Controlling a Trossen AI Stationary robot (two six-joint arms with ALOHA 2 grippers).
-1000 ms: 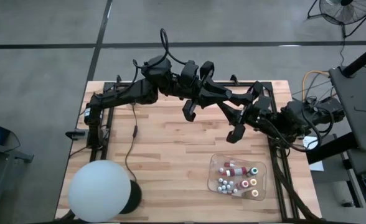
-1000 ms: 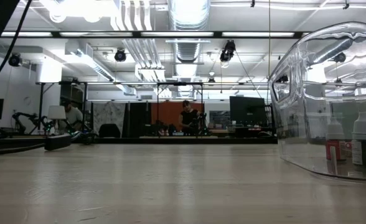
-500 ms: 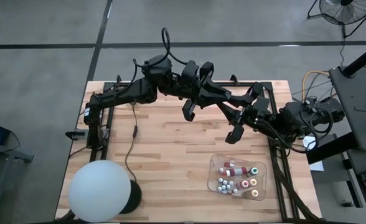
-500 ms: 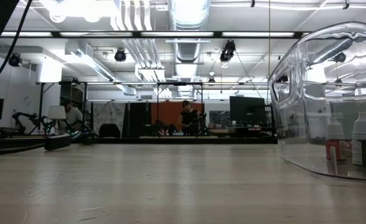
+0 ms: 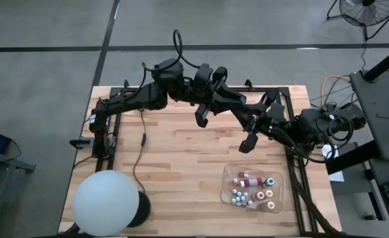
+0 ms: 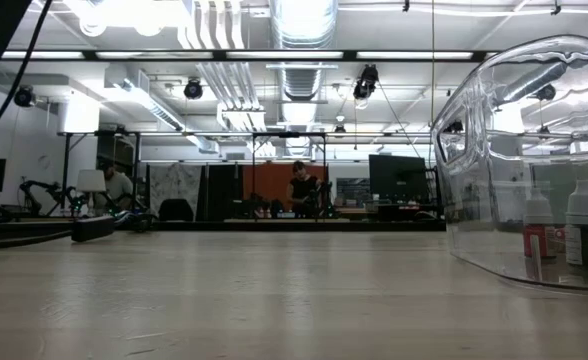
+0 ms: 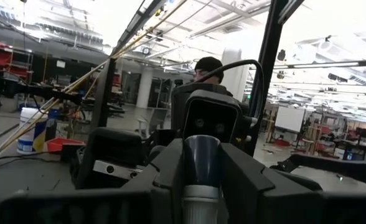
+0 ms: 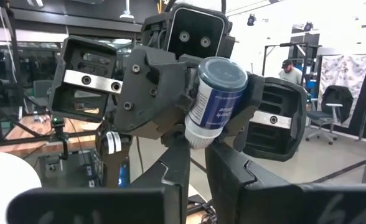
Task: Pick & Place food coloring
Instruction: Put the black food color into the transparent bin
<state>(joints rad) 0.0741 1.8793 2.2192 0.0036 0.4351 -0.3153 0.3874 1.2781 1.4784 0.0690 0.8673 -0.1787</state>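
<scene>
A small dark blue bottle (image 8: 215, 102) with a white cap and blue label is held high over the table's far middle, between my two grippers, which face each other. My left gripper (image 5: 231, 101) is shut on it, and so is my right gripper (image 5: 249, 112). The bottle also shows in the left wrist view (image 7: 201, 165); the arms hide it in the high view. Several tiny food coloring bottles (image 5: 251, 188) with red, green, yellow and white caps stand and lie in a clear shallow tray (image 5: 229, 173) at the near right, which the low view also shows (image 6: 474, 150). My left gripper pinches the bottle's labelled body (image 8: 195, 106) between its two fingers (image 8: 155, 93), coming from the table's left about level. The bottle is clear of the table, tilted, its base up and leaning toward the right arm. My right gripper has its fingertips (image 8: 177, 163) on either side of the bottle's white lower end (image 8: 198, 140), coming from the table's right about level. Only the fingers' free ends reach it.
A big white ball (image 5: 107, 201) on a dark base stands at the near left corner. A thin black cable (image 5: 141, 142) lies on the left half of the wooden table. People stand far off in the room (image 6: 299, 190).
</scene>
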